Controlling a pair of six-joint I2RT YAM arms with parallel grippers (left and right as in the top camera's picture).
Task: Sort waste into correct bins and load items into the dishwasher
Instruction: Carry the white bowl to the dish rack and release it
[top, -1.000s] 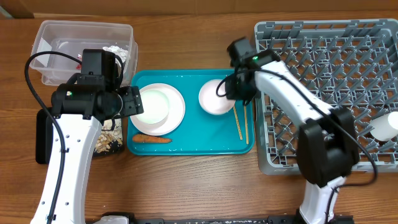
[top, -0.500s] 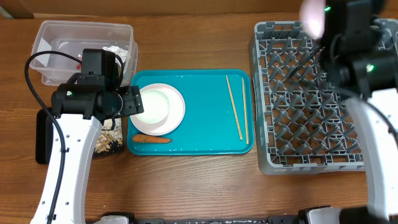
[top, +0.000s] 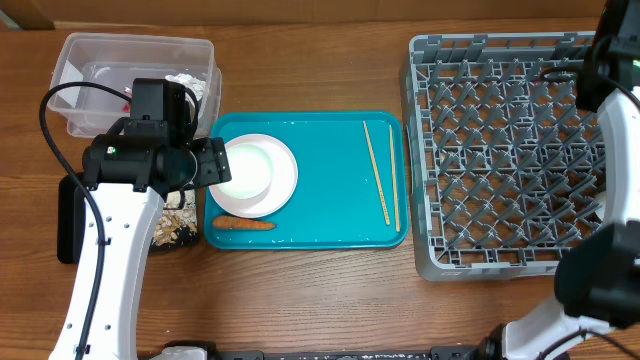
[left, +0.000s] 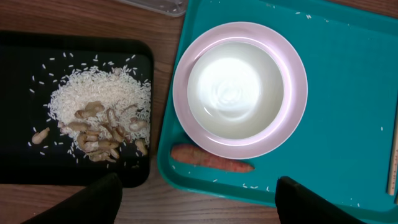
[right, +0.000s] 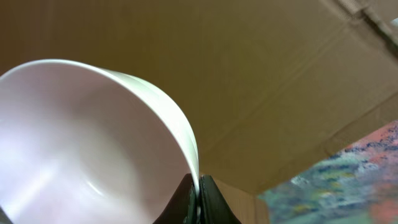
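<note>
— Calling it live from the console: my right gripper is pinched tight on the rim of a white bowl, lifted, cardboard behind it.
— Where's that arm?
— Up at the far right corner of the table, over the dish rack. Overhead doesn't catch the bowl itself.
— And the other side?
— My left gripper hangs spread wide, holding nothing, above the gap between the black tray at the left edge and the teal tray mid-table.
— What's lying there?
— Rice scraps heaped on the black tray. On the teal one, a second bowl sits in the plate, the carrot just beside its near rim, and the chopsticks toward the right. The clear tub holds the far left corner.
</note>
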